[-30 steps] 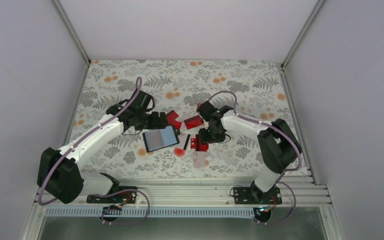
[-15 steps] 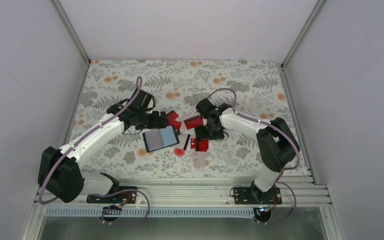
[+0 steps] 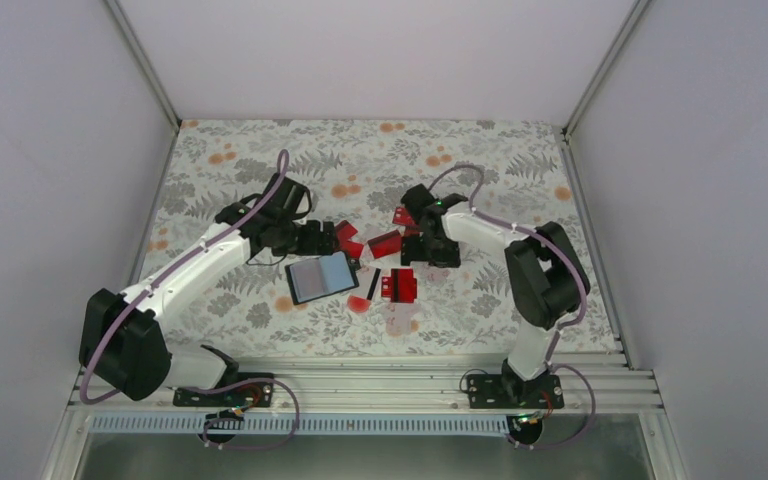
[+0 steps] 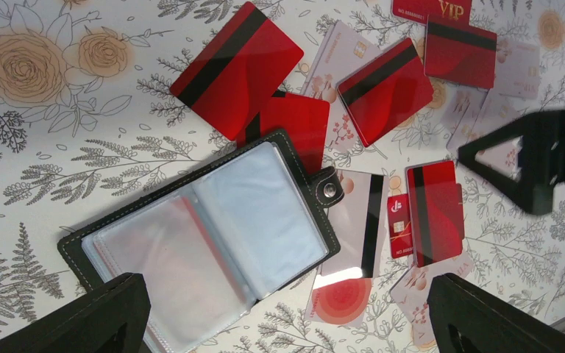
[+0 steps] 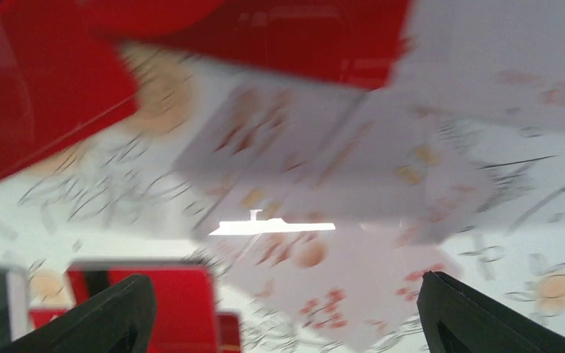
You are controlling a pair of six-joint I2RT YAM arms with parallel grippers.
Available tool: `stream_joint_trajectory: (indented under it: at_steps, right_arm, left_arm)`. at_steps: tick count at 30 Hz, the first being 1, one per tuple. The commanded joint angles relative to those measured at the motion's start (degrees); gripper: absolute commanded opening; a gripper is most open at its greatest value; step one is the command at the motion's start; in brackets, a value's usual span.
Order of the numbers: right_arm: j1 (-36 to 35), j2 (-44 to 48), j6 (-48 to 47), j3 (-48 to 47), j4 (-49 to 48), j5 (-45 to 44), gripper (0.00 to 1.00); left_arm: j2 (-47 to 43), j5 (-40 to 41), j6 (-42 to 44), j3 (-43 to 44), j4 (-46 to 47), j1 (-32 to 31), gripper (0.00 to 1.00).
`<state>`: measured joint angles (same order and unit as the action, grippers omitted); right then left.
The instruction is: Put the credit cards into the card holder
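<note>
The right hand (image 3: 425, 250) has moved up the frame, away from the red credit cards (image 3: 398, 285) just right of centre in the top view, and these now lie uncovered. The left arm has kept its place.

The right wrist view is blurred. In it the fingers (image 5: 103, 316) of the right hand stand wide apart with nothing between them, low above pale cards (image 5: 316, 176) and red ones.

The left hand (image 4: 287, 323) is also spread wide and empty, above the card holder (image 4: 213, 235). The holder lies unfolded on the flowered desk (image 3: 260, 160), in the middle of the top view, with its clear pockets upward.

Red cards lie scattered above and to the right of it. One striped card (image 4: 235, 70) is at the upper middle of the left wrist view. Another red card (image 4: 298, 125) touches the holder's upper edge.
</note>
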<state>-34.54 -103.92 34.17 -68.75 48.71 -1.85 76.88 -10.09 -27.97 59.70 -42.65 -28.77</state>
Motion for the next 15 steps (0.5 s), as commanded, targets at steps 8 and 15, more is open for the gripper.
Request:
stream_joint_trajectory:
  at_steps: [8, 15]
  right_arm:
    - [7.4, -3.5, 7.1, -2.4, 1.2, -0.3, 0.88]
    - [8.5, -6.0, 8.7, -1.2, -1.2, 0.9, 0.88]
  left_arm:
    - [-1.1, -1.1, 4.7, -0.6, -0.8, -0.3, 0.95]
    - [-1.5, -1.0, 5.7, -1.5, -0.8, -0.2, 0.95]
